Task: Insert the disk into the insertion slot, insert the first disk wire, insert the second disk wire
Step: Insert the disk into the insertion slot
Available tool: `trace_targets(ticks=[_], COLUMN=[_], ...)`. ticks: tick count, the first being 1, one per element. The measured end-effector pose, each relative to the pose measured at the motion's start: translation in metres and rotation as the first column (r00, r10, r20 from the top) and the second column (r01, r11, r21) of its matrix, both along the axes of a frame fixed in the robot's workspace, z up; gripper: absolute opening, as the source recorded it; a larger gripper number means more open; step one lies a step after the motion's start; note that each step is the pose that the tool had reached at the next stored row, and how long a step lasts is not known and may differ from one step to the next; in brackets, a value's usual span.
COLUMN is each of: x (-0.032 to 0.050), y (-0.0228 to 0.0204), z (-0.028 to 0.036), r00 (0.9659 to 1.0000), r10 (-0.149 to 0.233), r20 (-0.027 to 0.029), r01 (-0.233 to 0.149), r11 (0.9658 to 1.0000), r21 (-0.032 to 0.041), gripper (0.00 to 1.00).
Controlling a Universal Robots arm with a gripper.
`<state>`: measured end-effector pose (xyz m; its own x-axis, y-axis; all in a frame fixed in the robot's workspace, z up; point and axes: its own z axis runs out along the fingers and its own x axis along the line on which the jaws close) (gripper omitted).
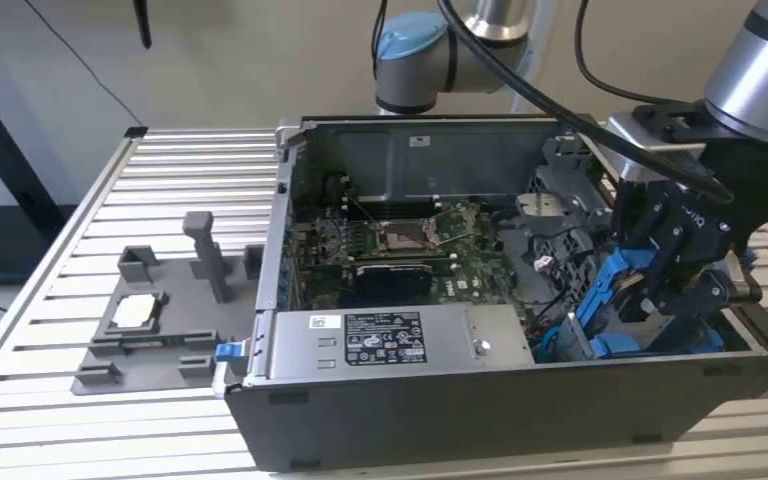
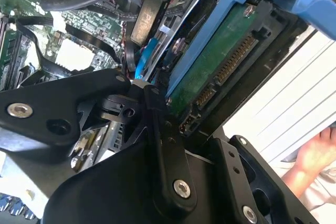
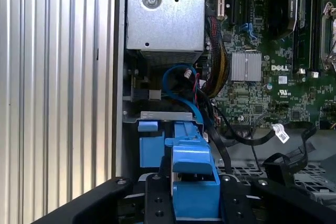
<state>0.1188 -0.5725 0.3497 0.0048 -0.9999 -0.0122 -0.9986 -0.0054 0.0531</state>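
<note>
Exterior view: gripper (image 1: 668, 290) clamped on disk (image 1: 614, 295), standing on edge at insertion slot (image 1: 664, 343), PC case (image 1: 491, 410) end at exterior view's right. Second wrist view adds disk's green PCB + connector, person's hand (image 2: 315, 156) outside case. First wrist view: PSU box (image 3: 165, 17), blue cable (image 3: 181, 85), black cables (image 3: 247, 137) crowding slot.

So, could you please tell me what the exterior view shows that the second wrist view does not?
Exterior view: the open dark-grey metal computer case, its silver power-supply box, and a grey plastic fixture tray on the slatted metal table, at the exterior view's left.
Second wrist view: the green circuit-board underside and connector row of the blue-framed silver-grey disk, plus a person's hand.
Both: that disk held in the black pincer, and the green motherboard.
</note>
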Motion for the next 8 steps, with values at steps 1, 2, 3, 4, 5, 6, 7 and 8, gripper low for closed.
trace_targets(ticks=[1,2,3,4,5,6,7,8], x=[0.0,0.0,0.0,0.0,0.0,0.0,0.0,0.0], y=[0.0,0.0,0.0,0.0,0.0001,0.0003,0.0011,0.0015], z=[0.0,0.0,0.0,0.0,-0.0001,-0.0001,-0.0002,0.0002], r00=[1.0,1.0,1.0,1.0,1.0,1.0,1.0,1.0], r10=[0.0,0.0,0.0,0.0,0.0,0.0,0.0,-0.001], r20=[0.0001,0.0001,0.0001,0.0001,0.0001,0.0001,0.0001,0.0001], r01=[0.0,0.0,0.0,0.0,0.0,0.0,0.0,0.001], r11=[1.0,1.0,1.0,1.0,1.0,1.0,1.0,1.0], r21=[0.0001,-0.0001,0.0001,0.0001,0.0003,0.0002,0.0004,0.0002], gripper=[0.4,0.4,0.46,0.46,0.46,0.53,0.53,0.53])
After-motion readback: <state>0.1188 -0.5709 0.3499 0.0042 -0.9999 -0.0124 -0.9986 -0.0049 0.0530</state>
